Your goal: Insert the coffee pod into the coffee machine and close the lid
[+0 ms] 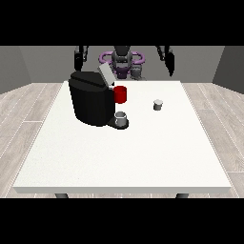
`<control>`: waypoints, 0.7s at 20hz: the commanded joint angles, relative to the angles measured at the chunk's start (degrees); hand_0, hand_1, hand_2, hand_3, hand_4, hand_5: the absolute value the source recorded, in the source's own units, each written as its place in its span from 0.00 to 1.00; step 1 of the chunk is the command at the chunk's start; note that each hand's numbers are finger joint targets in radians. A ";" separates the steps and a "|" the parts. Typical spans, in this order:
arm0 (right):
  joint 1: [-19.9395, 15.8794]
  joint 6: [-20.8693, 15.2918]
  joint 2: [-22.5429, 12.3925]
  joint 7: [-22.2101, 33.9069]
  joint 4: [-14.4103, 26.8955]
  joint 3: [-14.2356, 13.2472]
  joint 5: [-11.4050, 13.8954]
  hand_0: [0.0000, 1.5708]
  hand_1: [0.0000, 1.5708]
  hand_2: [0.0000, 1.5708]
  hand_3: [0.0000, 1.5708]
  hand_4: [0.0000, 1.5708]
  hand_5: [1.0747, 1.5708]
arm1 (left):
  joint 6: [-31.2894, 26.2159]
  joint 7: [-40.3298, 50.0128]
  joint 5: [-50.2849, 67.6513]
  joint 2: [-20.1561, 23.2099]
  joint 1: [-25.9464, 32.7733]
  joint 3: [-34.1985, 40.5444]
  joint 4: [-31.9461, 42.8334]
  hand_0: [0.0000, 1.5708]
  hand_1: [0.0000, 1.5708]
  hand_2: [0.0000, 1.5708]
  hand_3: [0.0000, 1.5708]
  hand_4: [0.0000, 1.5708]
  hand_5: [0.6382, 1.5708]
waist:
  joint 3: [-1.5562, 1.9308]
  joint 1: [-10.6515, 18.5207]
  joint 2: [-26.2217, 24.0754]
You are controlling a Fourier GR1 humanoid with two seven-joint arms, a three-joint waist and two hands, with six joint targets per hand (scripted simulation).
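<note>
The robot hand at the view's right (170,64) hangs raised behind the far edge of the worktop (143,157), holding nothing; whether its fingers are spread or curled I cannot tell. The robot hand at the view's left (78,59) is likewise raised and empty, above and behind the coffee machine (90,99). The coffee pod (157,104) stands on the worktop, well to the right of the coffee machine and apart from it. The machine's lid (106,75) is tilted up, open. The red pod holder sits at the right side of the machine, a grey cup (121,118) at its base. The step in hand looks like reaching for the pod: the right-side hand should descend straight over it, avoiding the red pod holder.
</note>
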 commanded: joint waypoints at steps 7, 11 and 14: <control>1.50 -5.19 3.99 -4.48 0.97 -3.42 -0.12 0.00 0.00 0.00 0.00 0.08 1.00 | -4.23 -9.05 4.55 -2.24 -1.12 1.48 2.36 0.00 0.00 0.00 0.00 0.17 1.00 | 0.34 -3.87 -2.55; 1.94 -4.60 4.83 -4.85 1.56 -3.59 -1.60 0.00 0.00 0.00 0.00 0.12 1.00 | -4.05 -10.55 -1.73 -0.77 0.61 -1.55 3.28 0.00 0.00 0.00 0.00 0.17 1.00 | 0.35 -2.73 -3.00; 2.87 -4.75 5.03 -4.68 0.02 -2.47 -0.74 0.00 0.00 0.00 0.00 0.17 1.00 | -6.56 -7.90 -1.27 3.25 -2.48 1.13 5.22 0.00 0.00 0.00 0.00 0.14 1.00 | 0.34 -3.86 -3.00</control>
